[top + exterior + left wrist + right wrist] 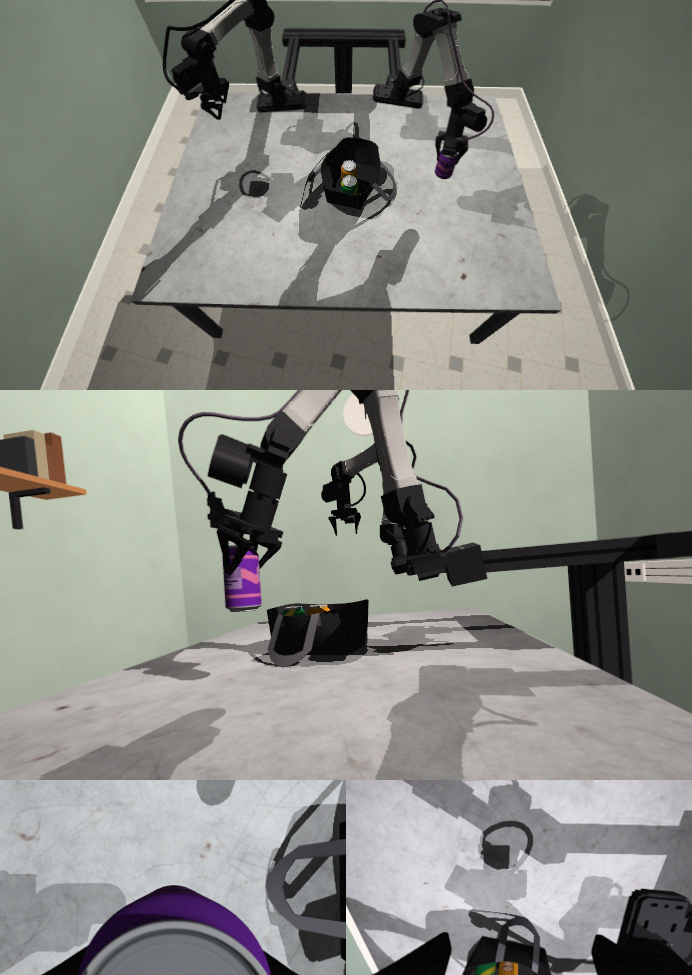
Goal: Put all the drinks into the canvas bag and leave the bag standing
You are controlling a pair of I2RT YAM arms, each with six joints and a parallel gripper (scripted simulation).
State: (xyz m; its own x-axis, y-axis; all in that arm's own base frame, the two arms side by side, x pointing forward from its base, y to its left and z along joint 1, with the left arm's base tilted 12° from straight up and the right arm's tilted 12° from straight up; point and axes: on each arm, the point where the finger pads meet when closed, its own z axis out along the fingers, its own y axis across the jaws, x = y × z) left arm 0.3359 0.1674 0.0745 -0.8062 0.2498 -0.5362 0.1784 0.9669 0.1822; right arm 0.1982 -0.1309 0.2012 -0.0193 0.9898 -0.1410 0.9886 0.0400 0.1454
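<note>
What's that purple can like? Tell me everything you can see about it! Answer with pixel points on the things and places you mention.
The purple can (444, 166) (243, 582) (174, 906) is a drink can with pink bands, a wavy pink stripe and a grey, metal-looking lid. The left gripper (451, 154) (252, 562) holds it, leaning slightly, above the table and outside the black bag (345, 199) (345, 632) (489, 950).

Purple can (444, 167) (243, 582) (174, 906), grey metal lid; bag (345, 198) (345, 630) (487, 951), matt black cloth; tabletop (240, 260) (300, 715) (152, 832) (555, 893), marble-like.

In exterior view I see an orange wall shelf (60, 487) on a dark bracket (17, 510), w/ a few books (54, 457) upright on it. Pale round thing (357, 416) on the green wall (500, 450), partly hidden behind an arm. Tiled floor (280, 340) under the table (240, 260).
</note>
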